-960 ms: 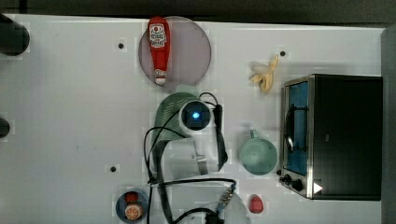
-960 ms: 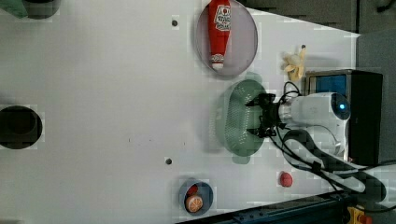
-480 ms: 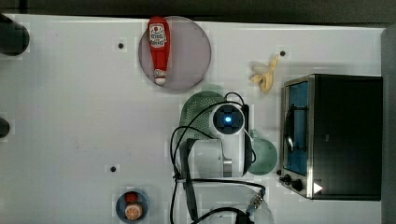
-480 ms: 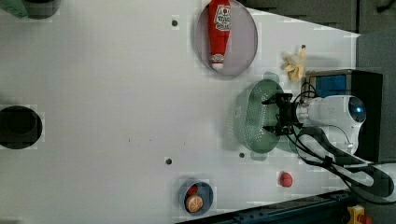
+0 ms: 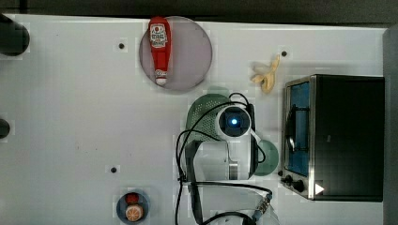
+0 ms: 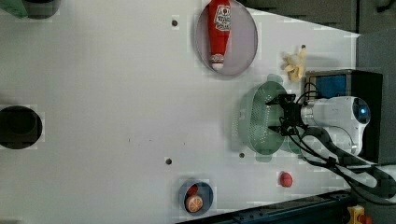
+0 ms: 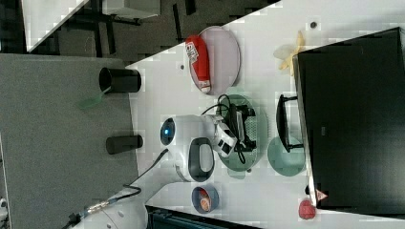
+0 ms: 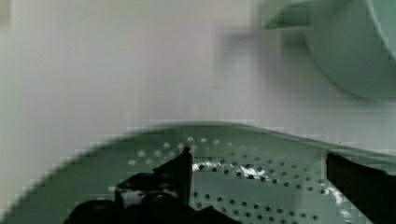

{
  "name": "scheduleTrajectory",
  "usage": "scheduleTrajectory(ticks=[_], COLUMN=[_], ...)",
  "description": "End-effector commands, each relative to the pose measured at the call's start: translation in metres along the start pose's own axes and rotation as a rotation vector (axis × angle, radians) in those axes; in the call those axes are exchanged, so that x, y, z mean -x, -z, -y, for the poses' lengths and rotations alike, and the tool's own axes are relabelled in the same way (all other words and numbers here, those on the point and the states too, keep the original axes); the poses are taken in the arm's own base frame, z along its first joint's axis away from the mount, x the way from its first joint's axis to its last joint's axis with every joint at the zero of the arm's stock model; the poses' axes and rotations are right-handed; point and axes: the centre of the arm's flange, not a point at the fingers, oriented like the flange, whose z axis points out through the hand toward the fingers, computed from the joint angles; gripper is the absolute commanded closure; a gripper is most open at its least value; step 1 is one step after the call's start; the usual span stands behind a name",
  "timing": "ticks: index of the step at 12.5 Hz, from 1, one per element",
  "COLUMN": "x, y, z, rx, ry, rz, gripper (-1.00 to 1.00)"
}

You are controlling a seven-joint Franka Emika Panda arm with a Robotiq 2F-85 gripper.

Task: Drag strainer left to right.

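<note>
Hand (image 6: 279,115) spread wide inside mint strainer (image 6: 254,122), green mug (image 5: 267,157) just beside

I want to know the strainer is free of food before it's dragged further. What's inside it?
Inside the strainer only the open gripper shows, above bare perforated wall. The arm covers part of the bowl, so that part is unseen.

Strainer (image 6: 254,123): matt pale-green plastic, perforated, faintly glossy inside. Desk (image 5: 70,117): smooth matt white. Ketchup bottle (image 5: 159,47): glossy red plastic with paper-like label. Oven (image 5: 338,136): brushed metal front, dark glass door, matt black casing. Claw (image 6: 279,114): matt black.
</note>
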Motion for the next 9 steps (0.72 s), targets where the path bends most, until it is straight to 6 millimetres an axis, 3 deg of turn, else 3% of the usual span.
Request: scheduleTrajectory(ticks=[1,5,9], x=[0.008,0.010,0.013], y=[0.095,0.226,0.348], z=[0.025,0.031,0.016], rx=[-0.141,-0.124,-0.007], ry=[0.223,0.432,0.420], rz=[-0.039,-0.126,-0.044], gripper=[-1.00,-1.00,-1.00])
